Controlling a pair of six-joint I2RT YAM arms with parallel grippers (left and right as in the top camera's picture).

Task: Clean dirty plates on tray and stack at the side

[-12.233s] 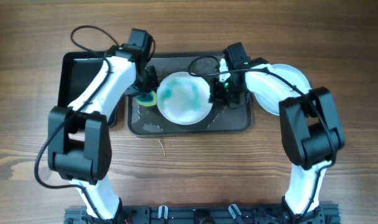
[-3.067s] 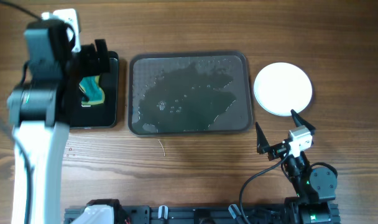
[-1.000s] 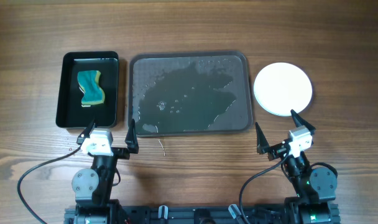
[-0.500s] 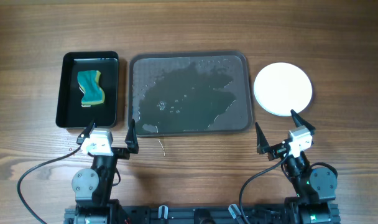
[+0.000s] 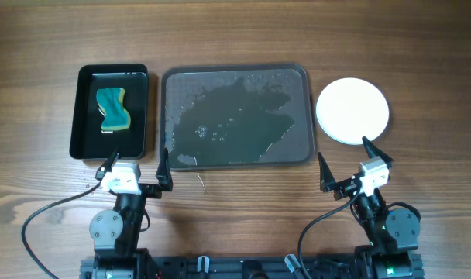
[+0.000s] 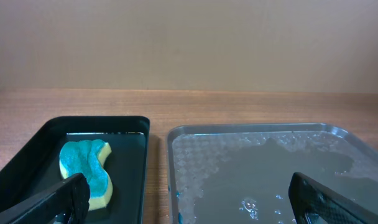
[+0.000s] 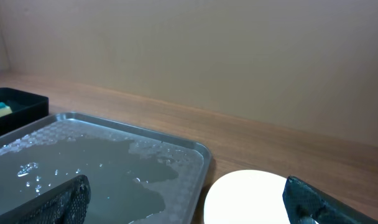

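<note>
The dark-grey tray (image 5: pixel 235 116) lies mid-table, wet with foam and water, and no plate is on it. To its right on the bare wood sits a clean white plate (image 5: pixel 353 111); whether others lie beneath it I cannot tell. My left gripper (image 5: pixel 135 161) rests open near the front, facing the tray's left corner (image 6: pixel 270 168). Also open, my right gripper (image 5: pixel 342 149) sits just in front of the plate (image 7: pixel 251 199). Neither gripper (image 6: pixel 189 199) (image 7: pixel 186 199) has anything between its fingers.
A smaller black tray (image 5: pixel 84 116) holding a teal-and-yellow sponge (image 5: pixel 113 110) stands left of the grey tray. The sponge (image 6: pixel 89 171) shows ahead of my left finger. A narrow strip of wood separates the two trays.
Nothing has moved in the last second. Before that, the smeared plate left the tray, the sponge went back into the black tray, and both arms drew back to the front.
</note>
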